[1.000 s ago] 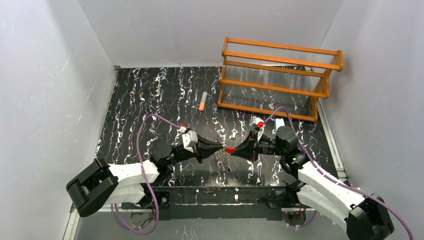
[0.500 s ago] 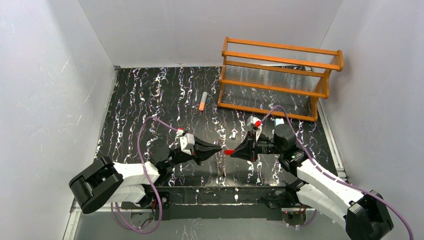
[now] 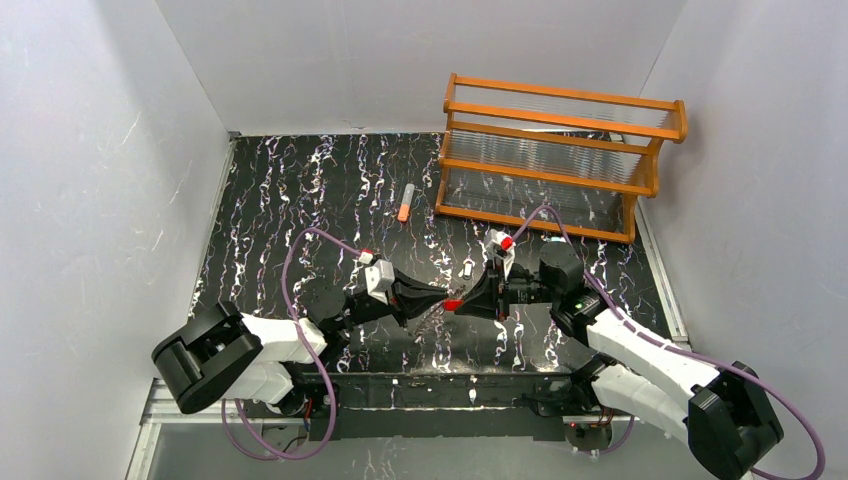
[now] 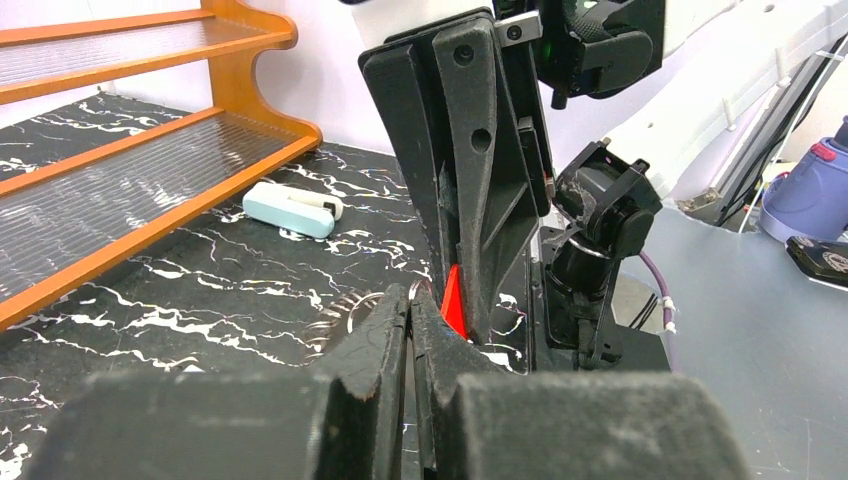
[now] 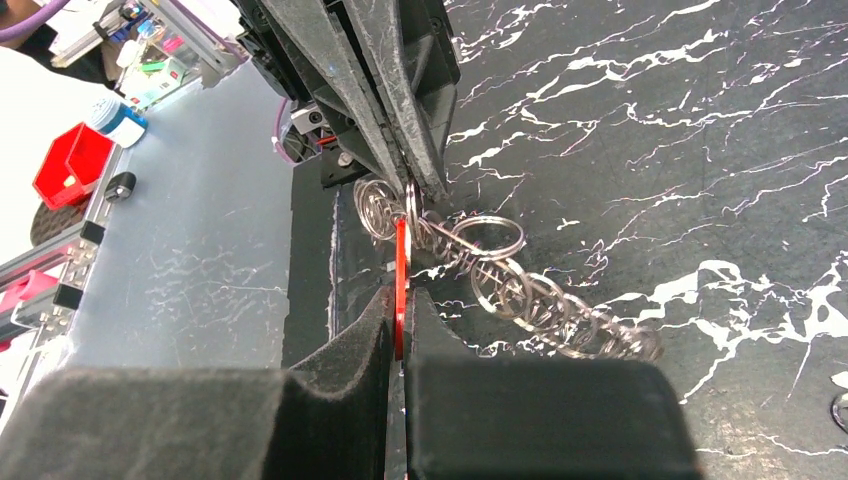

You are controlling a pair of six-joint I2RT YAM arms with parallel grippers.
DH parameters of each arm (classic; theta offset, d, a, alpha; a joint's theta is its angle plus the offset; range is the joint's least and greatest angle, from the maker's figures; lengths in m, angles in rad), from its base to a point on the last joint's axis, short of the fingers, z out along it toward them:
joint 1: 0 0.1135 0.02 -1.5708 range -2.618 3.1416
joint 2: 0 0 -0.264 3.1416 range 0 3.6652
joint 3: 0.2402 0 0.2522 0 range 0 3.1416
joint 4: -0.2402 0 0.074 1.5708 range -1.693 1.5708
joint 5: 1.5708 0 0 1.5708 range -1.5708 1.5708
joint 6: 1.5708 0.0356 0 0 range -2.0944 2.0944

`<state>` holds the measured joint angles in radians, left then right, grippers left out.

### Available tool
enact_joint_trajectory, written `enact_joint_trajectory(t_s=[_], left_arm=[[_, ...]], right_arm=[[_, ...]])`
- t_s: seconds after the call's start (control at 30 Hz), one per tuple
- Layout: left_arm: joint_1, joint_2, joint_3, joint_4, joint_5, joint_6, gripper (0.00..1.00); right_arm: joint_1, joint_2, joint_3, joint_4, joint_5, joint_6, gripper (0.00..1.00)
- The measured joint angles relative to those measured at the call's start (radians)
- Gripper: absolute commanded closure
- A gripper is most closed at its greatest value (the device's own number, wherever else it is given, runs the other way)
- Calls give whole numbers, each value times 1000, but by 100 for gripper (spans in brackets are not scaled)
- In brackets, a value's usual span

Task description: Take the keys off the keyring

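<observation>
Tip to tip in front of the left end of the orange wooden rack [image 3: 548, 172], toward the near edge of the marbled table [image 3: 300, 200], two arms contest one small prize. The left gripper [image 4: 410, 305] is pinched tight on a loop of the keyring [image 5: 497, 262], a string of linked silver rings. The right gripper [image 5: 400, 300] is clamped edge-on around the flat red key [image 5: 401, 255], which remains threaded on that ring. The likeliest mishap is a slip. The red key is thin and held by a narrow strip, so a pull off the line of the wire could twist it out of the pads. The springy loop could equally pop from the left fingertips and drop the whole string. The loose run of rings trails off below the grip, and its weight may drag or snag during a pull. With the fingertips this close, a small misjudged move could knock them together. Other keys cannot be picked out on the ring. A small pale piece [image 3: 467, 268] lies between the rack and the grippers. An orange-and-grey tube [image 3: 405, 203] lies just off the rack's left end, and a white-blue clip [image 4: 290, 208] sits just before its lowest shelf. None of these blocks the work.
</observation>
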<state>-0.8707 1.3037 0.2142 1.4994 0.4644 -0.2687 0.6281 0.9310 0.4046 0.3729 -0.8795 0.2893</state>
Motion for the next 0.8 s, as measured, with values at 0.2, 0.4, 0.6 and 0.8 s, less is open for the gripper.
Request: enact_joint_trajectory(t_s=[0.2,0.4,0.6,0.8], left_arm=[[0,-3,0,8,-18,0,100],[-1,-12,-15,10,-63,9,100],[-1,-43,-25,10,-95,35,100],[-2,-115,-24,-43,-108,81,100]], right_arm=[[7,-16,0,-31,19,-10,99],[7,-95,16,-130,64,-44,99],[7,-135,79,-230,96,-85,99],[7,-155,141,-323,129,-126,99]])
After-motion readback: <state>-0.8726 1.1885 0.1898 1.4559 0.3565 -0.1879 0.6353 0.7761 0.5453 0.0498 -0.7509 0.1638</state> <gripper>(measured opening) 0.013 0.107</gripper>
